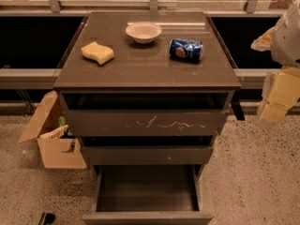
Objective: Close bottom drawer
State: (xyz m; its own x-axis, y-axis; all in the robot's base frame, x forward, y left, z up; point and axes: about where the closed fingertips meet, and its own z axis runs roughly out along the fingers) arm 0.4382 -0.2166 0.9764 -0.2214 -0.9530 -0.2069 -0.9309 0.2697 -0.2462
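Note:
The bottom drawer [147, 217] of the dark grey-brown cabinet stands pulled far out toward me, and its deep, empty box shows from above. Its plain front lies at the lower edge of the view. Above it are the middle drawer [147, 155] with a tiny white speck and the widest top drawer [146, 123] with white scratches, both pulled out a little. My gripper [276, 100] hangs at the far right edge, to the right of the cabinet higher than the cabinet top, well apart from the bottom drawer.
On the cabinet top [140, 64] lie a yellow sponge [97, 53], a white bowl [143, 32] and a blue can [186, 49] on its side. An open cardboard box [52, 135] with items stands on the floor at the left. A small dark object [46, 218] lies at the bottom left.

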